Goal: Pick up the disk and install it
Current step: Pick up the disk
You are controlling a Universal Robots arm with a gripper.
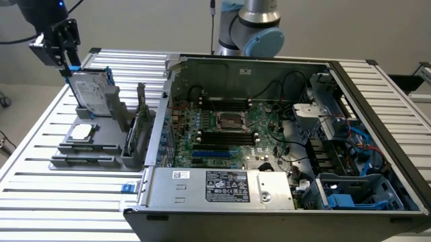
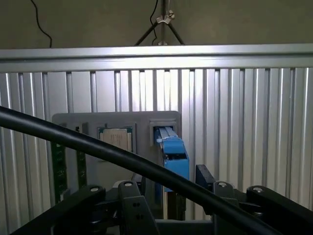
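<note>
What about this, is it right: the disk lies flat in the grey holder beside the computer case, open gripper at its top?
No, not flat. The exterior view shows the disk standing upright in the grey holder beside the computer case, open gripper at its top.

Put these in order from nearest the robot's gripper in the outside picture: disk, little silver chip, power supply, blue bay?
1. disk, standing just under the gripper in the grey holder.
2. silver chip, lying lower on that holder.
3. power supply, at the near edge of the case.
4. blue bay, case corner, exterior view's right.
</note>
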